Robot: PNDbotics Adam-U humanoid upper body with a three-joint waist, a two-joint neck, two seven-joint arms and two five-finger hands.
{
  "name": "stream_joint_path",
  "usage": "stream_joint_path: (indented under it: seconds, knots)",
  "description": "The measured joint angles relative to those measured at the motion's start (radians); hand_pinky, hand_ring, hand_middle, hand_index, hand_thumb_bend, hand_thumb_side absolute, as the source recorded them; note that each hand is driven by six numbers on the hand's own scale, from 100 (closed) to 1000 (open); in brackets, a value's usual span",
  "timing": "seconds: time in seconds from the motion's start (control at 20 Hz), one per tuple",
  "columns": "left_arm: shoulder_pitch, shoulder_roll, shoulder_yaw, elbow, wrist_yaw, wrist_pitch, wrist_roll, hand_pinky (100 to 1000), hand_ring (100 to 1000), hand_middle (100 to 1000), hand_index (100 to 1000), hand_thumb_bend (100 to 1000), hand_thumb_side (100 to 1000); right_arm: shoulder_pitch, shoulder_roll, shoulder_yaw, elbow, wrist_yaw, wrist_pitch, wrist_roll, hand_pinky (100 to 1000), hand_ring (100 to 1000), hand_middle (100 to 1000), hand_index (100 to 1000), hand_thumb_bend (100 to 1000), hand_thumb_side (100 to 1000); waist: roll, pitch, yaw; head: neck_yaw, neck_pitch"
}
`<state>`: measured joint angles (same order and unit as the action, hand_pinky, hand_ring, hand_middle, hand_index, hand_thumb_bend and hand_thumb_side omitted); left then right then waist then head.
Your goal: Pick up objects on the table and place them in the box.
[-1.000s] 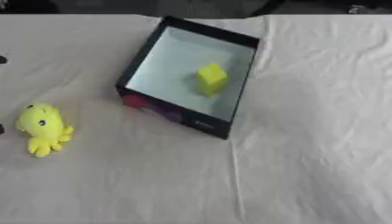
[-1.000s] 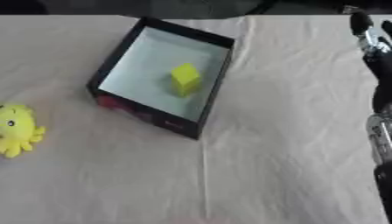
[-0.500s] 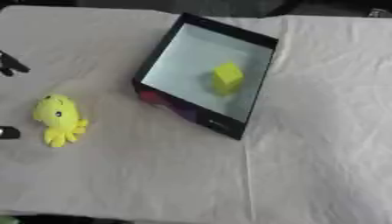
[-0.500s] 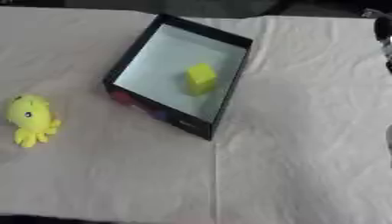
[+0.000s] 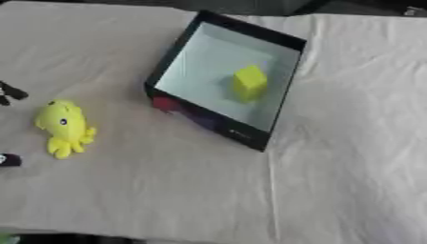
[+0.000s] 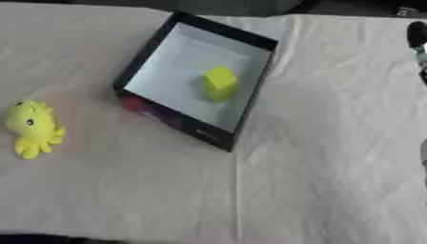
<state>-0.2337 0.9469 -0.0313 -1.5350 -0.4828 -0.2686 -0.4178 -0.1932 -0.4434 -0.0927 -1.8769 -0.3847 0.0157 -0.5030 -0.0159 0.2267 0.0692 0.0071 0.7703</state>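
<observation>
Item: yellow octopus plush toy (image 5: 63, 127), lying on the white-clothed tabletop (image 5: 167, 190), well left of the box and apart from it, head toward the far side, legs toward the near edge. Item: box (image 5: 288, 93), black-walled with a pale floor, open top, set askew at centre-far; a red and purple print shows on its near outer wall. Item: yellow block (image 5: 249, 82), already inside the box, standing on its floor nearer the right wall. Item: left hand (image 5: 8, 93), only dark fingertips showing at the left edge of the left eye view, just beside the toy but not touching it; a second dark tip lies lower on the same edge; whether its fingers are spread or pressed together cannot be told. Item: right hand (image 6: 417, 38), a dark sliver at the right edge of the right eye view, far from the toy; its state cannot be told either. Change noted: across the last second the whole scene has slid in both views, so the camera has tilted; toy, box and block hold their places relative to one another, and nothing has been lifted. The left fingertips have come further into view beside the toy in that time. Reading for the task: one object is stowed, one remains out; the left hand looks to be approaching the toy, which is the likely next pick, with the grasp not yet made.
</observation>
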Motion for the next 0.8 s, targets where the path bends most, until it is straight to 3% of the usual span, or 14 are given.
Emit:
stream_joint_path:
  seconds: [0.2,0.45,0.8]
  knots:
    - [-0.049,-0.027,-0.023,0.028,-0.015,-0.011,0.008,809,745,776,889,751,386,0.000,0.000,0.002,0.000,0.001,0.002,0.005,959,917,948,855,664,283,0.000,0.001,-0.001,0.002,0.000]
    - [-0.107,-0.058,-0.066,0.077,-0.026,-0.035,-0.046,811,748,767,888,741,374,-0.004,0.008,0.008,0.000,0.001,0.003,0.011,959,919,948,855,662,284,0.001,0.003,-0.005,0.009,0.000]
    - [-0.157,-0.111,-0.093,0.151,-0.069,-0.058,-0.064,789,687,686,828,642,314,-0.009,0.009,0.013,0.000,0.001,0.004,0.020,959,919,948,856,659,284,0.004,0.007,-0.008,0.016,0.000]
